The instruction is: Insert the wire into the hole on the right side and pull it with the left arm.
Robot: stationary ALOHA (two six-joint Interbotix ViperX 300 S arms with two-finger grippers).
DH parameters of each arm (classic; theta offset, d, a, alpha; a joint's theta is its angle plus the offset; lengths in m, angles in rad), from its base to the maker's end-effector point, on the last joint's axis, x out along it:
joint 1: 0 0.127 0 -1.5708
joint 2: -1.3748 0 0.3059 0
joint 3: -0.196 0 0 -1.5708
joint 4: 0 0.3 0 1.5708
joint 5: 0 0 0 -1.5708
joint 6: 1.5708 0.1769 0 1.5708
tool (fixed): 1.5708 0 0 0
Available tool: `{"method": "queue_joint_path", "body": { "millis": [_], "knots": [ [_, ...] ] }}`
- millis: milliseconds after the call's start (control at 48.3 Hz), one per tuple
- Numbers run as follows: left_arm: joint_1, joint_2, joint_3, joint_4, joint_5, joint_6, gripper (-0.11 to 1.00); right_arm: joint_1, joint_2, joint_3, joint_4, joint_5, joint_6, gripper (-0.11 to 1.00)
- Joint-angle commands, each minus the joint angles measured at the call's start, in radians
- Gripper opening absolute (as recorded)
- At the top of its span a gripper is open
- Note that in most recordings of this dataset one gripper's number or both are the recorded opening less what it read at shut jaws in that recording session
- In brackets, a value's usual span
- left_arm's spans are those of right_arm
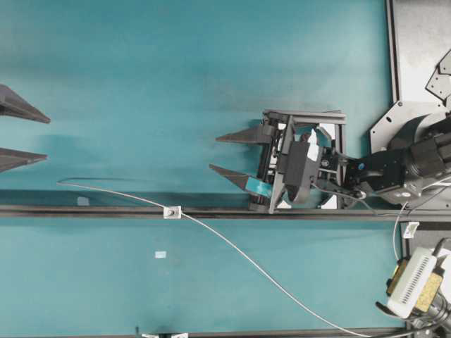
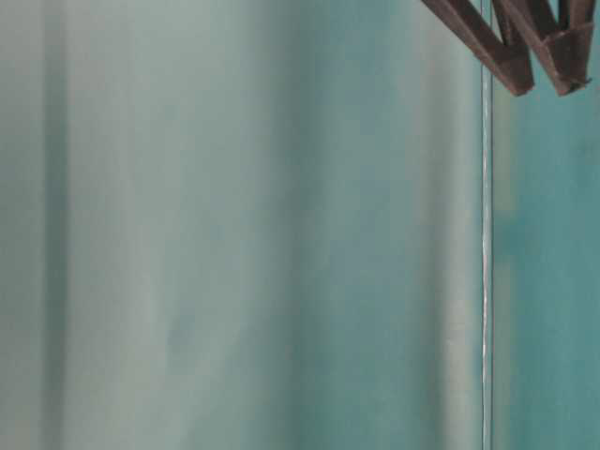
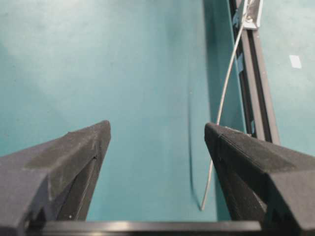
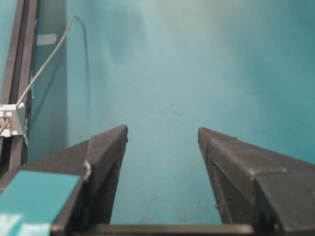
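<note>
My left gripper (image 1: 17, 132) hangs at the left edge of the teal table (image 1: 176, 70), its plain black fingers spread wide around nothing. The wire (image 1: 232, 246) already looks threaded: its free end lies well past the small metal tab (image 1: 172, 212) on the black rail (image 1: 296, 213), curling toward my left side, while the long run trails off to the table's bottom right corner. So the step in hand, as I judge it, is the pull. I should bring the left fingers down over the free end (image 3: 216, 123), close squarely on it near the tip, then draw leftward along the rail. My right gripper (image 1: 232, 153), teal-patched finger and all, stands agape and empty, above the rail mid-table.
</note>
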Motion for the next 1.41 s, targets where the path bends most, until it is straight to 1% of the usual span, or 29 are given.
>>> {"method": "queue_joint_path", "body": {
  "millis": [0,290,1388],
  "knots": [
    [0.005,-0.002,-0.012,0.002,-0.011,0.002,0.88,-0.003,-0.031,0.0,-0.002,-0.005,0.002,0.69],
    [0.003,-0.002,-0.008,0.003,-0.037,0.0,0.88,-0.003,-0.038,0.008,-0.002,-0.005,0.003,0.69],
    [0.005,0.002,-0.015,0.003,-0.037,0.0,0.88,-0.003,-0.038,0.008,-0.002,-0.005,0.003,0.69]
  ]
}}
